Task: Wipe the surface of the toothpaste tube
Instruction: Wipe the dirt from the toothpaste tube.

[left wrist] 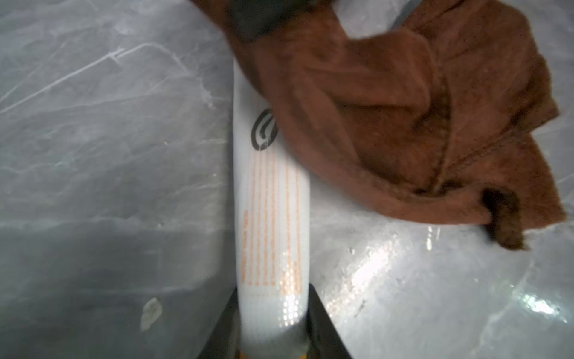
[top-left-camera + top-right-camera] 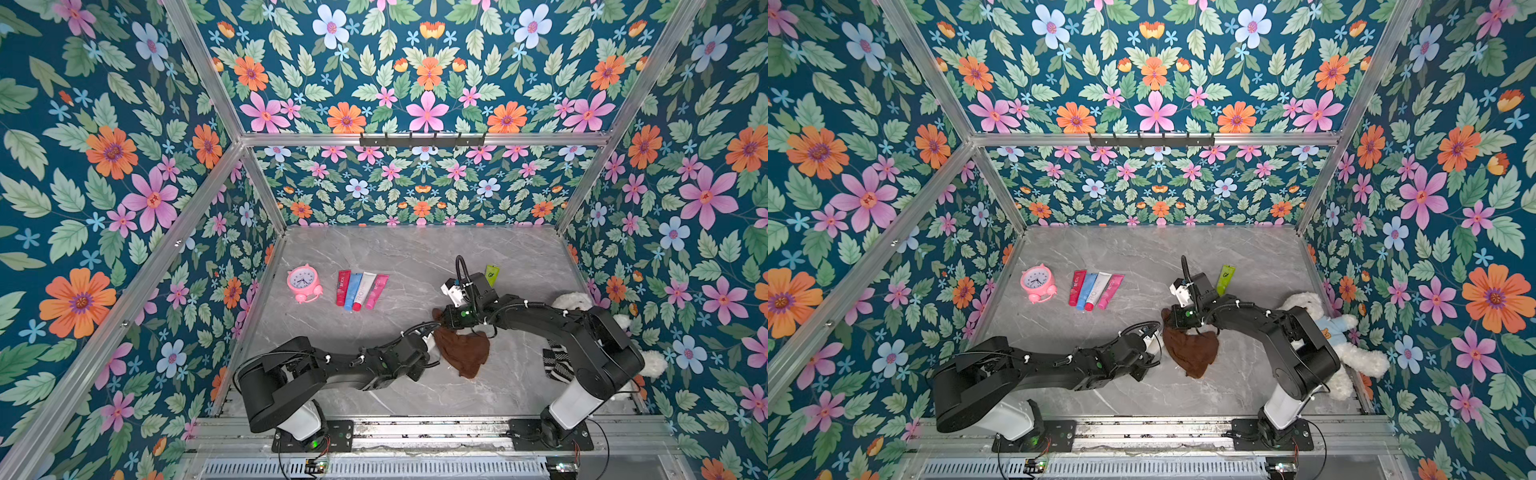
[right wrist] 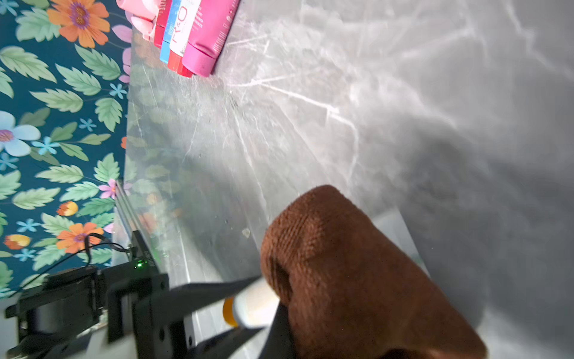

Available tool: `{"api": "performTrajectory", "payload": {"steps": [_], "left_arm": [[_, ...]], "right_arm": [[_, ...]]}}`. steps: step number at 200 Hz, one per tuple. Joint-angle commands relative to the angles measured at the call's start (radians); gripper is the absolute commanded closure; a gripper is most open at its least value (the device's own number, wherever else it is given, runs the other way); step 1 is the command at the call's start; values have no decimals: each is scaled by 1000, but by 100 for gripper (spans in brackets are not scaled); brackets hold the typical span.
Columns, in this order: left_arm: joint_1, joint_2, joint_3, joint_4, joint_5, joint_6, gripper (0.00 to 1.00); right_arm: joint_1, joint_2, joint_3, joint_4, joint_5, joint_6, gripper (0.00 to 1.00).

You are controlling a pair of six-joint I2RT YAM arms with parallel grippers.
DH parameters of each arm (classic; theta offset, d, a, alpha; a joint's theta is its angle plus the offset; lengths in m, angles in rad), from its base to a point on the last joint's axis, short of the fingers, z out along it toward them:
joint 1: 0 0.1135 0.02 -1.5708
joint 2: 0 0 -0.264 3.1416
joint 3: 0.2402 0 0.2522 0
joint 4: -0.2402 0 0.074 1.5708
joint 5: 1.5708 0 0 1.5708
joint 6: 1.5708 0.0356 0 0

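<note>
The toothpaste tube (image 1: 270, 202) is white with orange print and an orange cap (image 3: 228, 312). My left gripper (image 1: 273, 326) is shut on its cap end, one dark finger (image 1: 323, 326) on each side. In both top views the left gripper (image 2: 430, 338) sits near the table's middle. A brown cloth (image 2: 465, 351) hangs from my right gripper (image 2: 441, 321), which is shut on it. The cloth (image 1: 388, 108) lies over the tube, and the tube's far end sticks out past it. In the right wrist view the cloth (image 3: 348, 279) touches the tube (image 3: 257, 304) just past the left fingers (image 3: 211, 292).
A pink alarm clock (image 2: 303, 282) and a row of several coloured tubes (image 2: 361, 291) lie at the back left. A green tube (image 2: 492, 275) lies behind the right arm. A white teddy bear (image 2: 1325, 332) and a striped cloth (image 2: 557, 361) are against the right wall.
</note>
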Motion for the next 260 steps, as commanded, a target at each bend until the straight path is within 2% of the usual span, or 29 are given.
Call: {"api": "performTrajectory", "payload": {"steps": [1,34,70,104,133,155,174,209,230,260], "left_arm": [[-14,28,9,-118,28,-4,89],[-19,33,13,-124,10,-11,92],[-18,45,20,-129,10,-13,93],[-18,46,22,-130,7,-13,94],[-19,46,20,-129,8,-13,95],[-18,46,20,-126,14,-8,95],[-19,47,20,-126,19,-4,95],[-34,38,17,-130,-8,-7,95],[-64,57,36,-156,-60,-10,96],[-114,108,83,-202,-134,-12,99]], "right_arm": [[2,42,33,-107,16,-71,100],[17,57,-14,-115,38,-82,100],[17,-17,-112,-96,62,-65,100],[71,-121,-193,-31,-2,5,100],[136,-134,-267,92,-69,103,100],[139,-121,-309,163,-78,138,100],[102,-110,-299,137,-57,117,100],[-51,-151,-248,36,-40,59,100],[-59,-181,-164,-86,21,-13,100],[-33,-160,-111,-113,-33,-38,100]]}}
